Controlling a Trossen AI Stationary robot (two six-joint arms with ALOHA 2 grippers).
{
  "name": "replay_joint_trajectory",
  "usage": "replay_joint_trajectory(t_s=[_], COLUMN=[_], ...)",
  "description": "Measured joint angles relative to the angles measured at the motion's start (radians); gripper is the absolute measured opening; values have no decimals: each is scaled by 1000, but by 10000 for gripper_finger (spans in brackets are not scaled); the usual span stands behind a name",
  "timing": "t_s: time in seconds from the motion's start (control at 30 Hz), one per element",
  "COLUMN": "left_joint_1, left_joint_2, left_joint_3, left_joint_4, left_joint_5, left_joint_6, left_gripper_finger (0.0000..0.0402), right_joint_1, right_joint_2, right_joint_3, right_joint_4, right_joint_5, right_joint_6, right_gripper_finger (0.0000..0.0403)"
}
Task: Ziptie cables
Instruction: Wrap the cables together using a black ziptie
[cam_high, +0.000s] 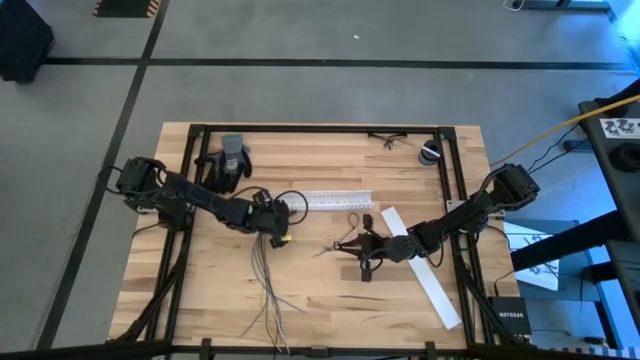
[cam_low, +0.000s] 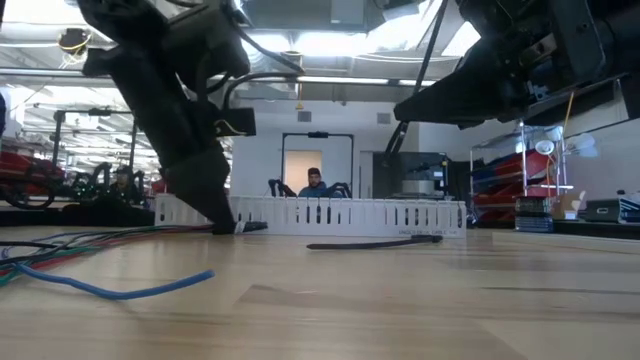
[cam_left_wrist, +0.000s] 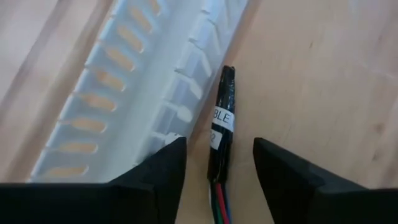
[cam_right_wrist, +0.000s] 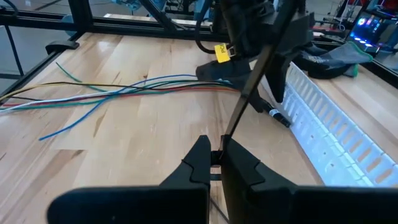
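The cables (cam_high: 272, 280) lie fanned out on the table toward the near edge; their far ends are gathered in a black-taped end with a white label (cam_left_wrist: 221, 134), which rests on the wood beside the white slotted channel (cam_left_wrist: 124, 93). My left gripper (cam_left_wrist: 219, 167) is open, one finger on either side of that taped end, with a gap on both sides. My right gripper (cam_right_wrist: 215, 157), right of the bundle in the high view (cam_high: 364, 247), is shut on a black ziptie (cam_right_wrist: 252, 78). Coloured wires (cam_right_wrist: 124, 88) spread across the table beyond it. My right gripper pinches the ziptie between its two fingers at one end (cam_right_wrist: 219, 146). The stiff strip sticks out forward past the fingertips toward my left gripper, its free end (cam_right_wrist: 280, 31) over bare wood short of the channel. Whether it rests on the table I cannot tell.
The white channel (cam_high: 336, 200) lies across the table's middle, a flat white strip (cam_high: 420, 265) slants toward the right near corner. A glove (cam_high: 228, 160), glasses (cam_high: 388, 140) and a small roll (cam_high: 430, 152) sit near the far edge. A person (cam_low: 315, 183) sits beyond the table.
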Motion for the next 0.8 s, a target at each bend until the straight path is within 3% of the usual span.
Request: replay_joint_trajectory(t_s=[0.33,0.6,0.8], left_joint_1=[50,-1,-94], left_joint_2=[52,62,69], left_joint_3=[2,11,95], left_joint_4=[35,46,67], left_joint_5=[92,94,143], left_joint_6=[154,143,158], left_gripper_finger=[147,20,20], right_joint_1=[0,0,-8], right_joint_2=[0,0,1], right_joint_3=[0,0,0], right_joint_4=[2,8,8], right_joint_5=[1,-1,-1], right_joint_6=[1,58,160], right_gripper_finger=[14,14,14])
